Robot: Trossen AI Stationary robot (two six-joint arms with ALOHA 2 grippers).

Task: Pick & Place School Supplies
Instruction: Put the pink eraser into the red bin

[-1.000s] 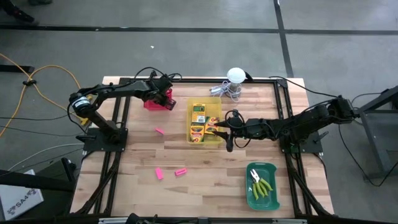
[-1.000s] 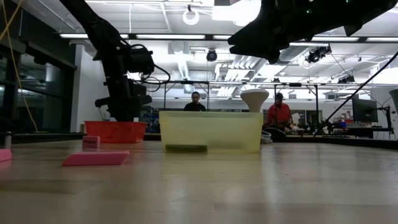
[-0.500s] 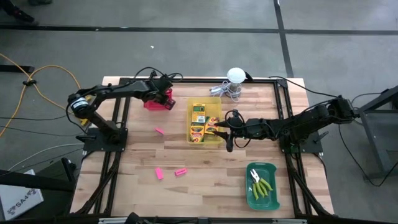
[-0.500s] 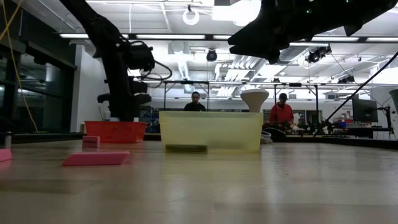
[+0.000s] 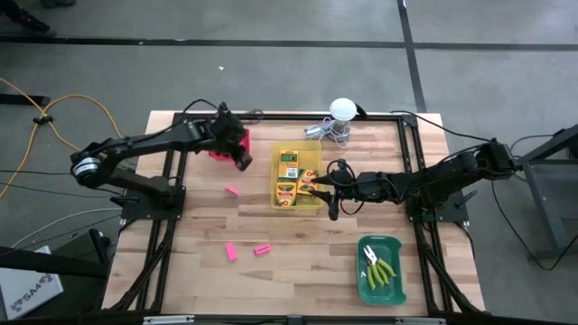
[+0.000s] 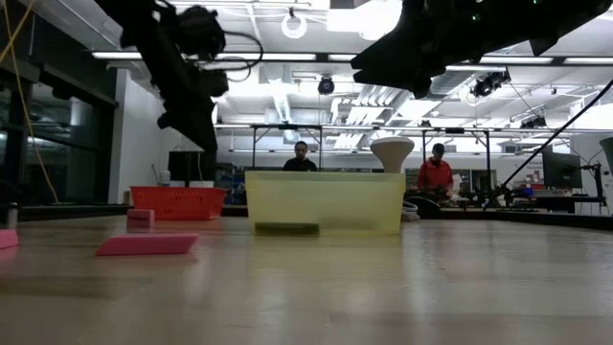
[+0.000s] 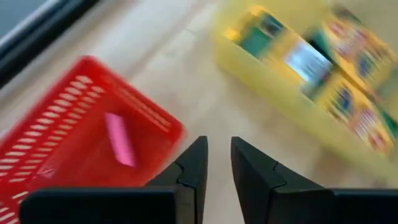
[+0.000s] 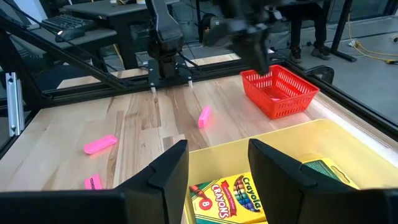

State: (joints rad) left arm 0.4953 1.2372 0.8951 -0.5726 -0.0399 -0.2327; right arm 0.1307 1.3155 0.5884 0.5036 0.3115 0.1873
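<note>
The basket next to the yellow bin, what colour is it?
The basket is red, with a pink eraser inside. The left wrist view shows it best.

Lighting's bright and even up top, barely any shadows on my table point(image 5: 298, 235). Down low, the ceiling strips point(image 6: 287, 56) blow out white, so my arms just read as black silhouettes. The near tabletop is soft there too. My left wrist cam is smeared with motion blur: the red basket point(image 7: 74, 137) and yellow bin point(image 7: 298, 118) are streaky. Right wrist cam is crisp.
</note>
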